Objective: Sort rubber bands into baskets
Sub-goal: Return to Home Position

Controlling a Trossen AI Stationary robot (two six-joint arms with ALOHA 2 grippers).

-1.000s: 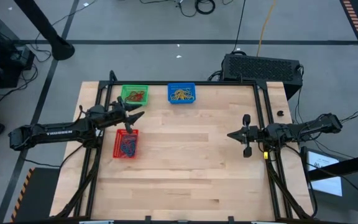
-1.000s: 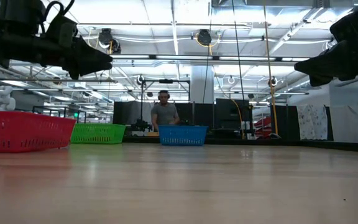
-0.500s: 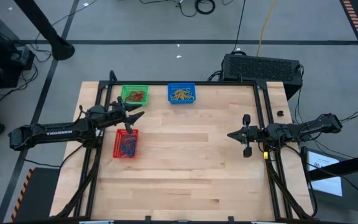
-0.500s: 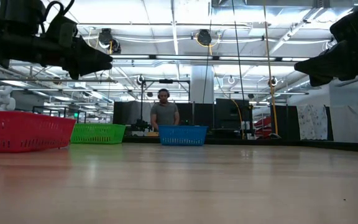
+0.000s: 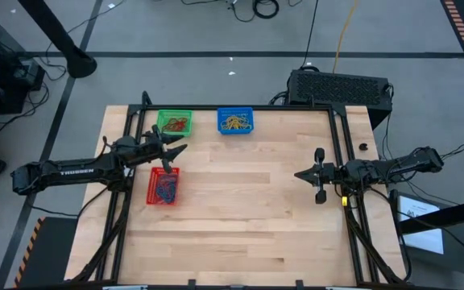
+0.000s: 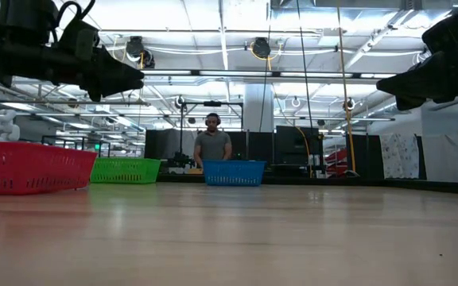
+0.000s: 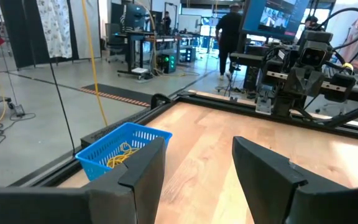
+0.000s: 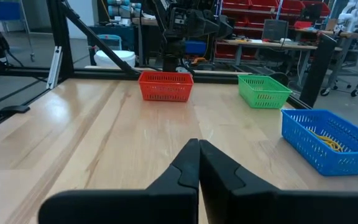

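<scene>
Three mesh baskets stand on the table. The green basket (image 5: 174,122) holds red bands, the blue basket (image 5: 235,121) holds yellow bands (image 7: 122,154), and the red basket (image 5: 164,185) holds dark blue bands. My left gripper (image 5: 180,148) is open and empty, in the air between the green and red baskets. My right gripper (image 5: 300,174) is shut and empty, above the table's right part; its fingers (image 8: 197,163) meet in the right wrist view.
Black metal frame rails (image 5: 127,201) run along the table's left and right sides. A black box (image 5: 338,87) stands behind the far right corner. A person (image 6: 211,148) stands in the room behind the blue basket (image 6: 234,172). Bare wood lies between the arms.
</scene>
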